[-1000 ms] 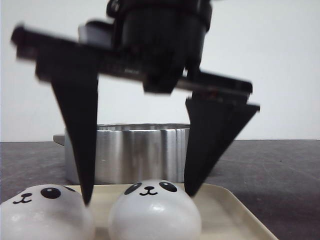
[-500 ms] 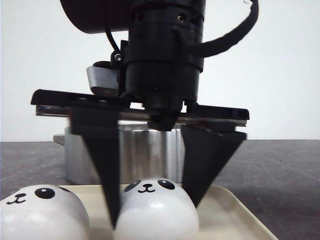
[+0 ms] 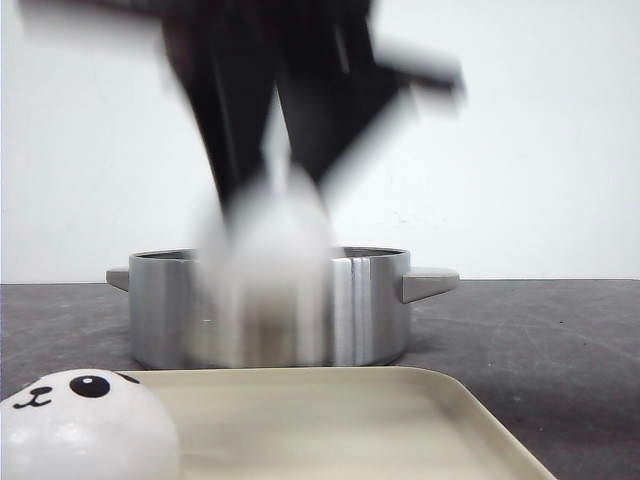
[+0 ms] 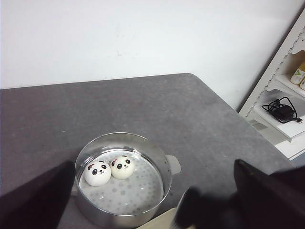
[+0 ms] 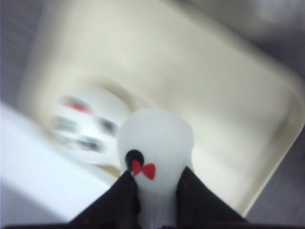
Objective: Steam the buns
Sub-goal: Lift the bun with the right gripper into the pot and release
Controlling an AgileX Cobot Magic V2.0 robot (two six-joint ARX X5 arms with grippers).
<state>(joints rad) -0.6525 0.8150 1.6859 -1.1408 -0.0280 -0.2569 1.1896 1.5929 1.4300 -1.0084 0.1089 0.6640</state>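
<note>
right gripper clamped on a squished white panda bun, up above the cream plastic tray | left gripper spread wide, empty | two buns sitting in the round steel steamer pot | risk: soft bun could squirt out mid-swing

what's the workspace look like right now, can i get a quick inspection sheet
surface: dark grey table, bare around the pot.
job's things: two buns in the steel pot; one bun on the cream tray; one bun lifted, blurred.
clutter: nothing seen.
grippers: right gripper shut on the lifted bun above the tray; left gripper open, empty.
cables: black coiled cable on a shelf.
surroundings: white wall; white shelf beside the table.
</note>
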